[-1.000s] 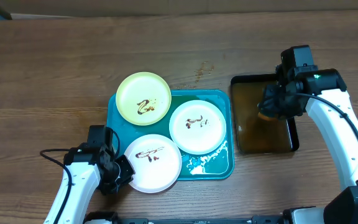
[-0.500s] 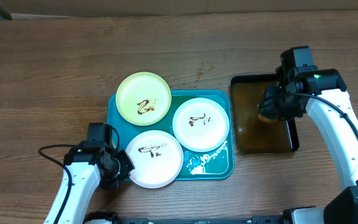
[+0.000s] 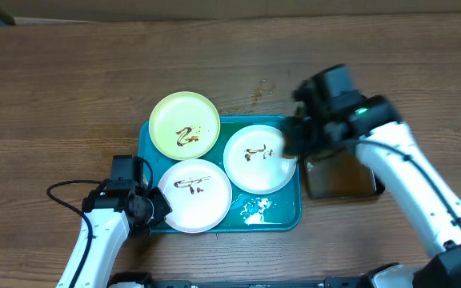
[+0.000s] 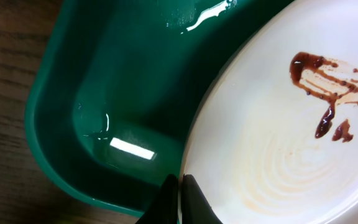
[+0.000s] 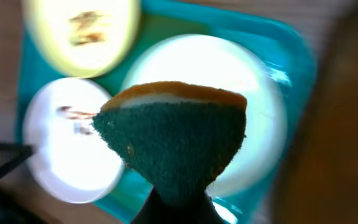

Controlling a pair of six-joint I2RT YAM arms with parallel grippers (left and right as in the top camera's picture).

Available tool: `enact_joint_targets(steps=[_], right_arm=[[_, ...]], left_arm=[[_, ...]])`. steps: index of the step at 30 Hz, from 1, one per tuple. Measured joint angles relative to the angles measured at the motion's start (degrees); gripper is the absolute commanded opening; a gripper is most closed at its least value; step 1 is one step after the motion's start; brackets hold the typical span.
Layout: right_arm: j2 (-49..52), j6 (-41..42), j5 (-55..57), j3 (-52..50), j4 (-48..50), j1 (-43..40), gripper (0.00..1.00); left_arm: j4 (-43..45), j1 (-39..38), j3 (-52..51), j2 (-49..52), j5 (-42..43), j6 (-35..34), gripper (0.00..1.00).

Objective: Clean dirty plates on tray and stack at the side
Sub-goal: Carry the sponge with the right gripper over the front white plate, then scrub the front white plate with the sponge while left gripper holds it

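Note:
The teal tray (image 3: 282, 218) holds three sauce-smeared plates: a lime-green plate (image 3: 184, 126) at its back left, a white plate (image 3: 258, 158) at the right, and a white plate (image 3: 194, 194) at the front left. My left gripper (image 3: 154, 210) is shut on the left rim of the front white plate (image 4: 291, 137), over the tray's corner (image 4: 61, 130). My right gripper (image 3: 294, 144) is shut on a green and orange sponge (image 5: 173, 140) and hangs above the right white plate (image 5: 253, 87). The other plates also show in the right wrist view, the front white plate (image 5: 61, 149) and the green plate (image 5: 79, 31).
A smaller black tray (image 3: 338, 180) with brownish water stands right of the teal tray, partly under my right arm. Water pools on the teal tray's front right (image 3: 254, 210). Sauce specks (image 3: 258, 90) mark the wooden table behind the tray.
My right gripper has lifted the sponge from the black tray and moved left over the right white plate. My left gripper has pushed the front white plate a little further into the tray.

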Motion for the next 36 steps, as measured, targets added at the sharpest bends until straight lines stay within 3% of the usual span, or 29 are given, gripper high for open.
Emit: enact_joint_targets(steps=[9,18,36], right_arm=[[5.6,8.3,-1.5,0.0,14.6,16.4,0.04],[15.6,12.7,-6.3,0.0,27.9,24.0,0.04],[27.1,18.4,-12.2,0.0,37.8,26.5,0.04]], left_arm=[[0.0,0.0,-0.5,0.0,0.0,0.2,0.04],[0.0,0.0,-0.6,0.0,0.0,0.2,0.04],[0.0,0.0,-0.6,0.0,0.0,0.2,0.04]])
